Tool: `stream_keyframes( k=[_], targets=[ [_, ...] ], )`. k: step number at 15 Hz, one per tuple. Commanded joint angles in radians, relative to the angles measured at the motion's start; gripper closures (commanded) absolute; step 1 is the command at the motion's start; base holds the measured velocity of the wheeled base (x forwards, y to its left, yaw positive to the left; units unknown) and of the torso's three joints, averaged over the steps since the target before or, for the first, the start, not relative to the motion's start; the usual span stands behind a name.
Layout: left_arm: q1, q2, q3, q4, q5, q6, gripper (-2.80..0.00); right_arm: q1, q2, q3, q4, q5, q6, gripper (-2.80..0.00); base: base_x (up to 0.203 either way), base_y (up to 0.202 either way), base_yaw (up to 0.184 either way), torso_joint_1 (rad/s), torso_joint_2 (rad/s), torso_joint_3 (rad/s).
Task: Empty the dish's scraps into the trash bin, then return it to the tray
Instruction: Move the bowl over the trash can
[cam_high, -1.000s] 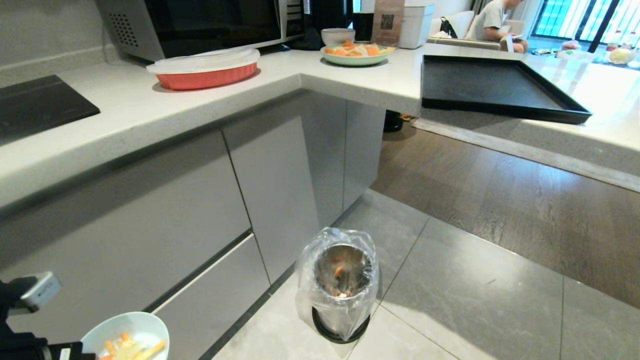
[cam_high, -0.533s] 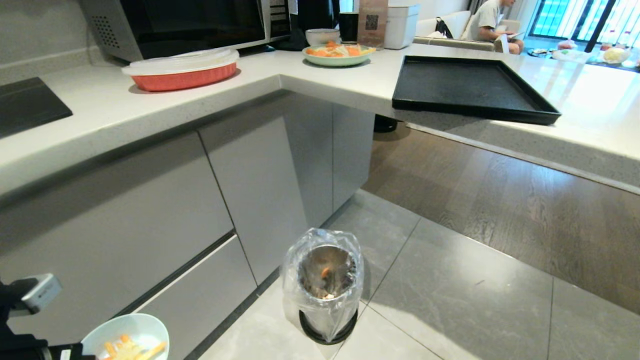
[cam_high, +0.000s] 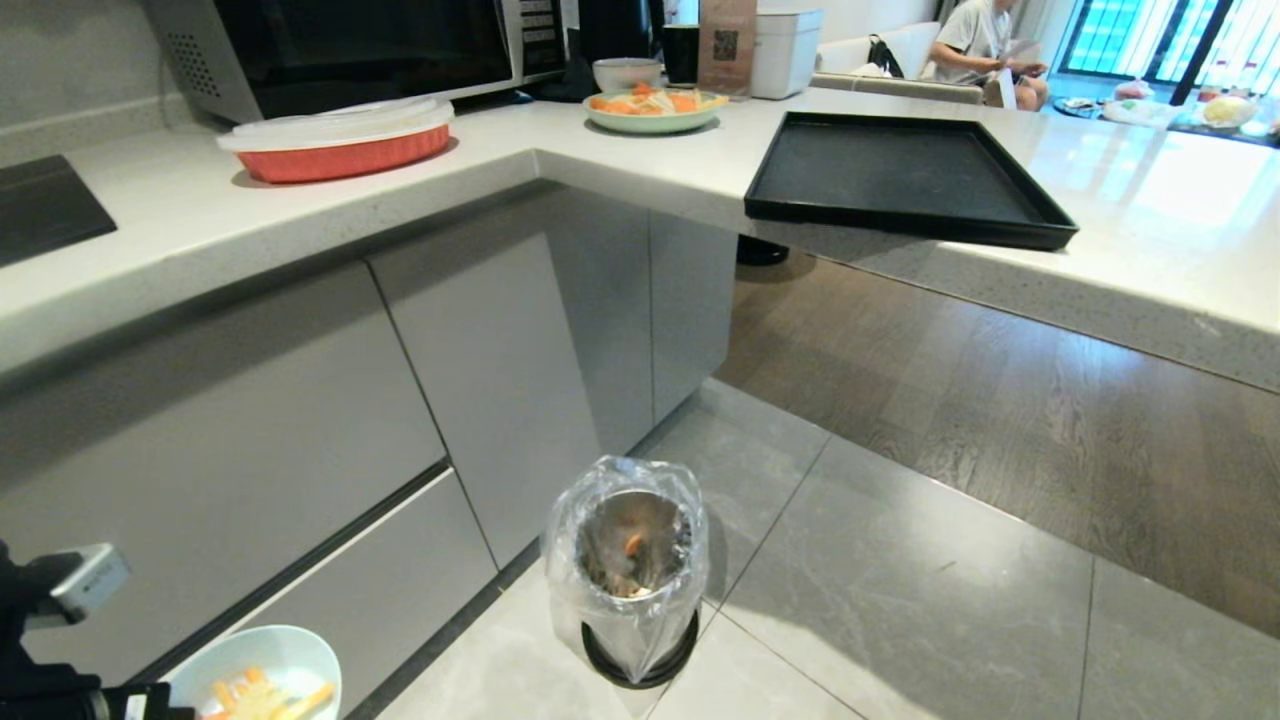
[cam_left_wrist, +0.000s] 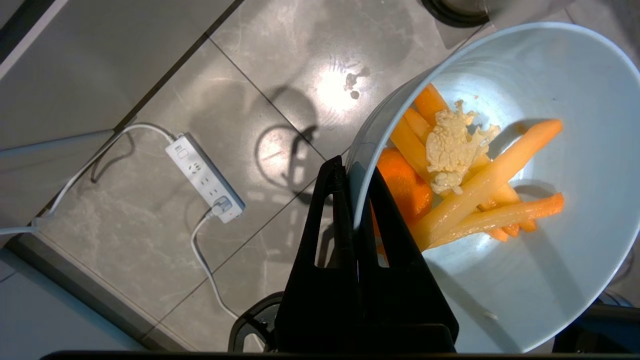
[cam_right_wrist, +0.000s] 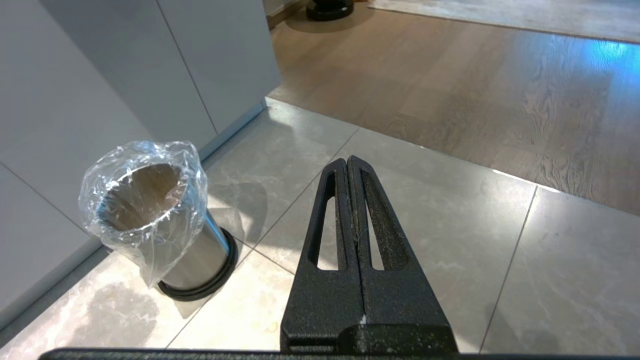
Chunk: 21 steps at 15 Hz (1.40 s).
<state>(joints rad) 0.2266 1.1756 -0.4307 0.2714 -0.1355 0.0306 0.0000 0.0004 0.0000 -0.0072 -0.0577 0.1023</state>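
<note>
left tool (cam_left_wrist: 356, 200) clenched on dish (cam_left_wrist: 525, 240) rim, lower left of head frame | scraps (cam_left_wrist: 470, 175) still inside | bin (cam_high: 628, 560) lower centre, apart | right tool (cam_right_wrist: 353, 200) closed, empty | dish likely light, stiff, slick, breakable: rim pinch may slip when tipped

Home kitchen: countertop (cam_high: 300, 215), microwave (cam_high: 340, 45), grey cabinets (cam_high: 480, 370).

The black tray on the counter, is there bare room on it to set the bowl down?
Yes: the tray is bare from rim to rim. The counter is crowded to the left of it, by the green plate and microwave. The left gripper holds the bowl low.
</note>
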Motion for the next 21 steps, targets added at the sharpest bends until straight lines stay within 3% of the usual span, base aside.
stream_keyframes(
  k=[1,21],
  targets=[
    [0.0,0.007,-0.005,0.002,-0.004,0.0,0.0,0.0,0.0,0.0,0.0,-0.001,0.0,0.0,0.0,0.0,0.0,0.0,0.0,0.0],
    [-0.006,0.015,0.0,0.003,-0.016,0.0,0.0,0.0,0.0,0.0,0.0,-0.001,0.0,0.0,0.0,0.0,0.0,0.0,0.0,0.0]
  ],
)
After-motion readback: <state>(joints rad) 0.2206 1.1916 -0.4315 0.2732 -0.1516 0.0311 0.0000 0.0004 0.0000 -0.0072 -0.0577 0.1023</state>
